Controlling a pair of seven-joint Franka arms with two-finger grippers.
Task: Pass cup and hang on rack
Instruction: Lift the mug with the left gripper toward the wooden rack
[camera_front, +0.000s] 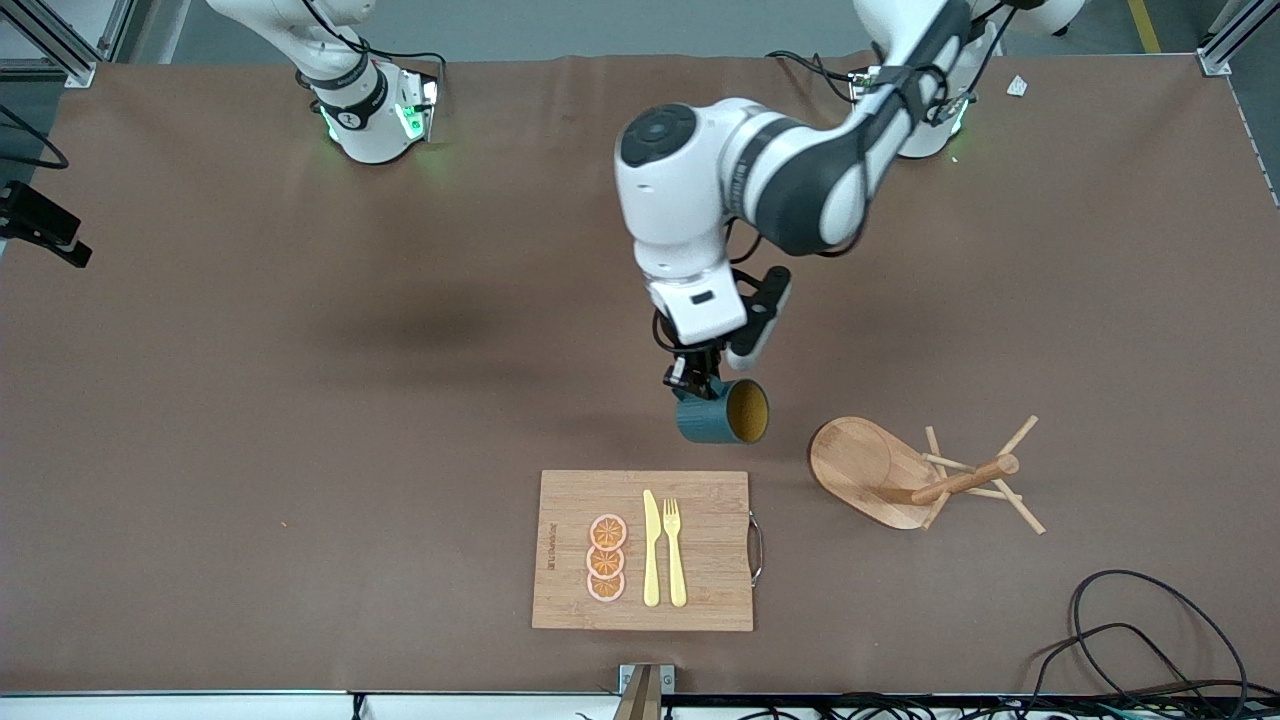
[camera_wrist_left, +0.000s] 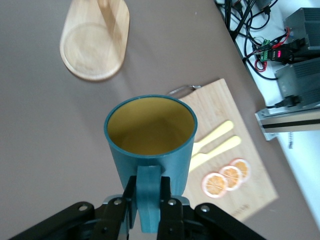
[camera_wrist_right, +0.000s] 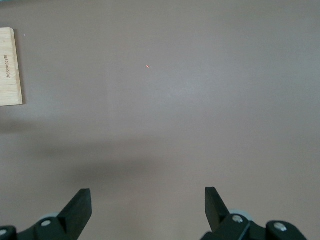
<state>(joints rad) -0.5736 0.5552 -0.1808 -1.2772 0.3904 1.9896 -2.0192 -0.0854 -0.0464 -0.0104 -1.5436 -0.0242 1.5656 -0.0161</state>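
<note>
Lying nearest the camera, the board (camera_front: 700, 550) is carrying a knife (camera_front: 651, 548), a fork (camera_front: 675, 550) and orange slices (camera_front: 606, 558). Just above its farther edge, the cup (camera_front: 722, 413) is hanging on its side in the air, mouth toward the rack (camera_front: 905, 474). The left gripper (camera_front: 697, 385) is pinching its handle (camera_wrist_left: 148, 200). The rack is standing upright on the table (camera_front: 300, 400). The right gripper (camera_wrist_right: 147, 207) is waiting over bare table with fingers spread wide, holding nothing.
</note>
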